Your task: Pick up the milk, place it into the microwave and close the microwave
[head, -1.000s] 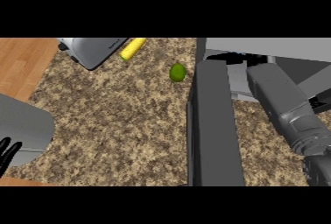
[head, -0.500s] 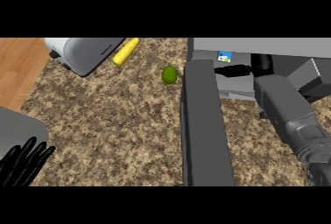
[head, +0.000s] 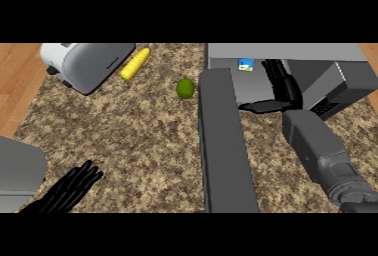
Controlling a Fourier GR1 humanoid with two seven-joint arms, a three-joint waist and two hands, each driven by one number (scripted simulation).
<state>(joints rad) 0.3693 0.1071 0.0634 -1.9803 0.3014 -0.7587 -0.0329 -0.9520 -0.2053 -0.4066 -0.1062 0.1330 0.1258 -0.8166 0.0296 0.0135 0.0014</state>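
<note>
The robot's right hand [head: 285, 98] reaches into the open microwave [head: 345, 85] at the far right of a speckled granite counter [head: 133, 135]. Its black fingers [head: 277, 77] are stretched straight along the light grey floor of the oven and its thumb [head: 258, 106] juts out to the left. The hand is clamped on nothing. The milk [head: 246, 64], a small blue-and-white carton, stands inside the microwave near the back of the cavity. It is just to the left of the fingertips, and they do not touch it.

The microwave door [head: 223, 150] is swung fully out, a long dark grey slab running from the oven's left edge towards the near side of the counter. The grey right forearm [head: 319, 150] comes in from the lower right, beside the door.

The left hand [head: 70, 189] shows at the lower left edge, its fingers straight and close together over the counter, holding nothing.

At the far left corner a silver toaster [head: 88, 64] lies at an angle with a yellow ear of corn [head: 135, 64] just beside it. A small green fruit [head: 185, 88] sits between the corn and the door. Wood [head: 16, 85] borders the counter's left side.
</note>
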